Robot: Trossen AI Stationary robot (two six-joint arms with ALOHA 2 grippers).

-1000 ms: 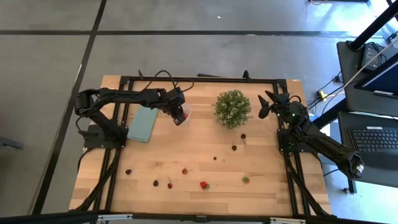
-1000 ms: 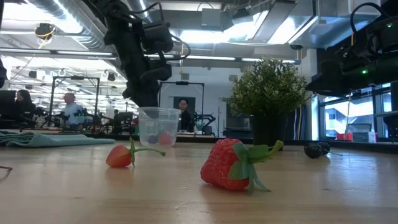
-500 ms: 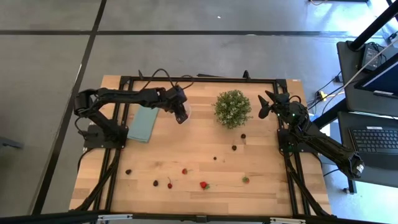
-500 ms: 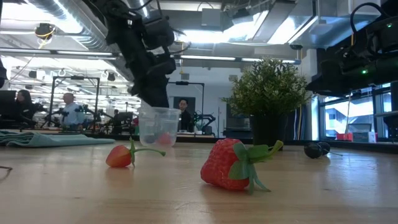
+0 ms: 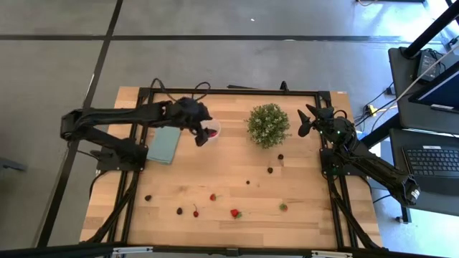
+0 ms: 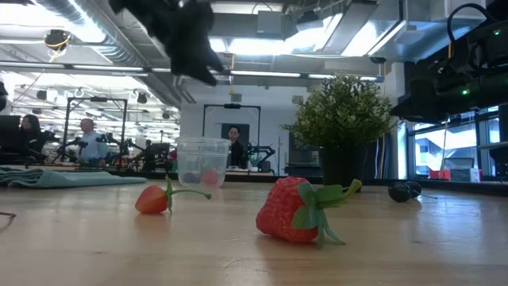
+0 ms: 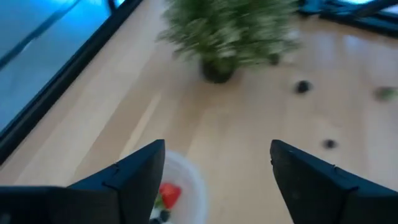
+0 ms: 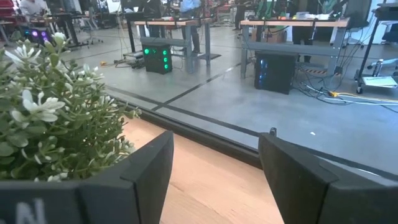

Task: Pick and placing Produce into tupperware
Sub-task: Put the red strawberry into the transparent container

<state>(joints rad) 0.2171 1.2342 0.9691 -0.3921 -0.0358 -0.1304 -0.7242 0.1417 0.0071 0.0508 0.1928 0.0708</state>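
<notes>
While the left gripper [image 5: 203, 134] hangs above the cup [image 5: 212, 129], its fingers [image 7: 134, 174] stand wide with nothing between them; a red berry and a dark one lie in the cup [image 7: 174, 194].

Right gripper [image 5: 310, 119] waits at the far right edge beside the plant [image 5: 268, 125], fingers apart, empty.

Produce scattered over the near half of the table [image 5: 308, 226]: a large strawberry [image 6: 291, 210], a smaller red one with a stem [image 6: 153, 199], dark berries [image 5: 270, 170] near the plant, a greenish piece [image 5: 283, 207] toward the right.

Handling, judged:
- Pieces light, small, rounded. Likely to roll or squirt out of a pinch.
- If real fruit, soft and easily bruised; if plastic, slick. Either way, close gently.
- Take the strawberry across its broad middle, not by the leafy cap. Stems look too thin to trust.
- Dark berries offer little to grip; come straight down, fingertips either side.
- Cup is clear, thin and light; a nudge on the rim could tip it. Release from above, clear of the wall.
</notes>
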